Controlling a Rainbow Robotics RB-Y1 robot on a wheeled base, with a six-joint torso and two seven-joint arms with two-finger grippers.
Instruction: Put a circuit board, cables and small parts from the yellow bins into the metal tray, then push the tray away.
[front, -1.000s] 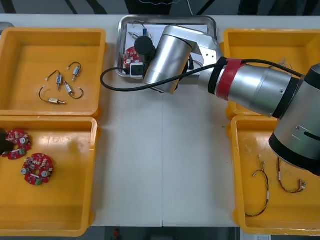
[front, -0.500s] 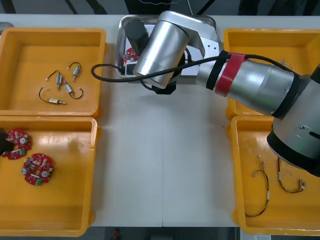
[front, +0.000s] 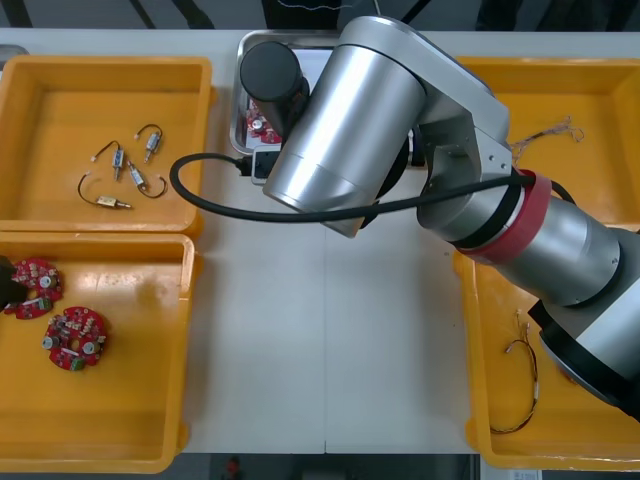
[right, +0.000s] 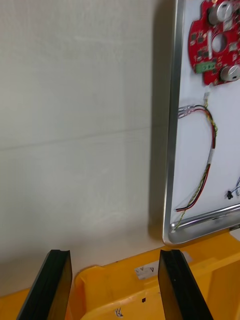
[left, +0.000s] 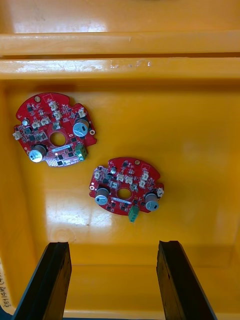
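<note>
Camera overhead: the right arm (front: 340, 120) lies across the metal tray (front: 240, 120) at the table's (front: 330, 330) far edge. Right wrist view: right gripper (right: 114, 252) spread wide, empty, just beside the tray, which holds a circuit board (right: 212, 42) and a red and yellow cable (right: 207, 165). Left wrist view: left gripper (left: 112, 245) wide apart, empty, over two spare boards (left: 126, 186) in a yellow bin (left: 190, 150).

right arm (front: 345, 120) now: a fat brushed-silver cylinder with a round black cap (front: 272, 72), red band (front: 512, 215) ringing the next silver segment, black cable (front: 215, 205) looping off it. right gripper (right: 114, 252) has flat black slab fingers (right: 54, 285), left gripper (left: 112, 245) the same.
</note>
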